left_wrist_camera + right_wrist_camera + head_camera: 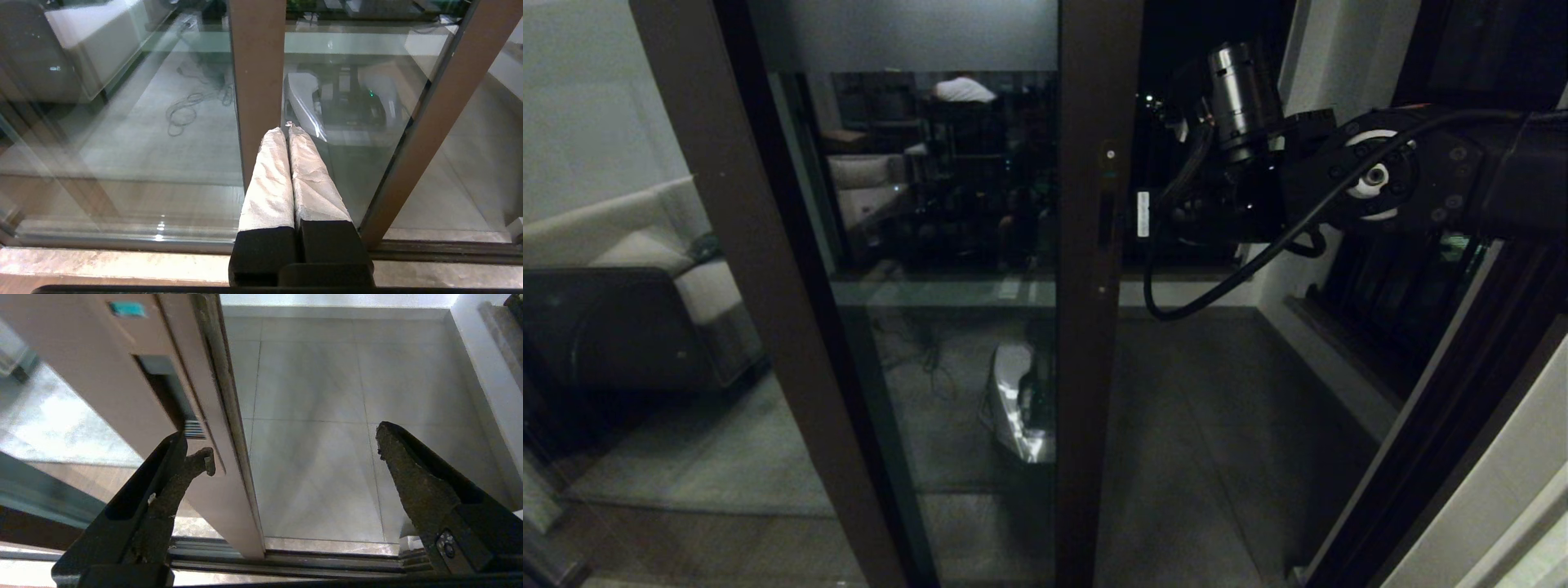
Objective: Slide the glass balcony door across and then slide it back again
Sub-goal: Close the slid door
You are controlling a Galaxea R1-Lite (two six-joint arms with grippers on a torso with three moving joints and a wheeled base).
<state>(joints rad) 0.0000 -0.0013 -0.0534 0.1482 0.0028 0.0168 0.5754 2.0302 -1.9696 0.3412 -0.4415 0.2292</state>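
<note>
- The left pincer (288,134) is parked low in front of the glass, its cloth-wrapped fingers (269,179) pressed together on nothing; it has no part in this step.
- The right pincer (294,453) is at the free stile of the glass balcony door (1086,343), with its fingers spread wide. One finger (192,467) lies at the stile's face just below the handle slot (163,381); the other (412,473) hangs over the open gap. Nothing is gripped.
- The door stands partly slid across, its stile near the middle of the head view, with the doorway open on the robot's right.
- To do the step well, I judge the near finger should hook into the slot or bear flat on the stile's edge, then push level along the track (327,561), without twisting, so the panel does not bind.
- Edges: the stile's rubber seal runs close beside the finger and could catch it.
- Room: the balcony floor (1217,425) lies clear beyond the gap. The wall and barred side window (1405,294) close in on the right, near the arm's elbow.
- Farthest off, a fixed panel on the left shows a sofa (629,269).
</note>
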